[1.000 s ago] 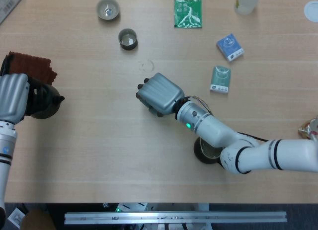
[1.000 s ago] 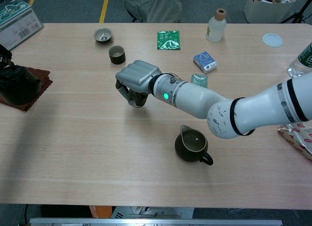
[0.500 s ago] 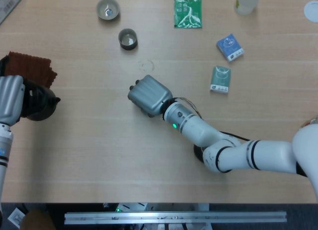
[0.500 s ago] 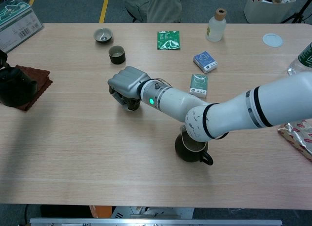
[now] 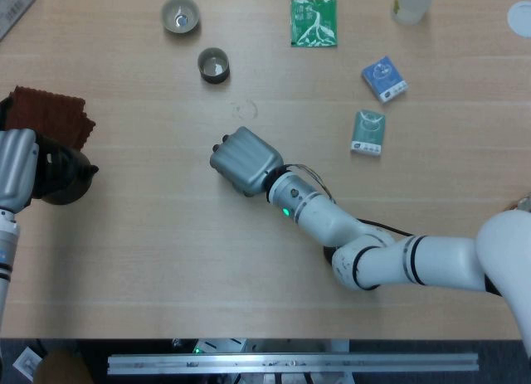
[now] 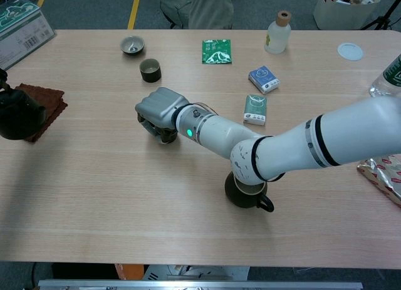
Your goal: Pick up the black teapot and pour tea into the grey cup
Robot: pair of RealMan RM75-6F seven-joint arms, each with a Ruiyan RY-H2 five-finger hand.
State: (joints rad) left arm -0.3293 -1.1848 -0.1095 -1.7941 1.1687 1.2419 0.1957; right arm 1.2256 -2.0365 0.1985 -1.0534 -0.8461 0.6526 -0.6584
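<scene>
Left robot hand (image 5: 18, 167) sits at the far left edge of my head view, its grey back toward the camera, wrapped around the black teapot (image 5: 65, 172); I read it as grasping the pot, whose spout points right. In the chest view the teapot (image 6: 19, 113) shows at the frame's left edge, overlapping the near corner of the dark red cloth (image 6: 42, 103). Whether it is lifted or resting I cannot tell.

Pale wood bench (image 6: 125, 196) carries everything. Moving right, two small cups stand near the far side: a grey cup (image 5: 180, 14) and, just nearer me, a darker cup (image 5: 214, 65). Both lie well apart from the teapot, up and to its right.

Mid-bench, my right robot hand (image 5: 242, 160) is half open, fingers curled down, knuckles up, and I see nothing in it; its white arm sweeps off to the right. A dark green pitcher (image 6: 247, 193) stands partly under that arm.

Further right lie a green packet (image 5: 314, 21), a blue box (image 5: 384, 78), a teal box (image 5: 368, 132) and a bottle (image 6: 277, 33). Beyond the bench is grey floor with a yellow line (image 6: 133, 10).
</scene>
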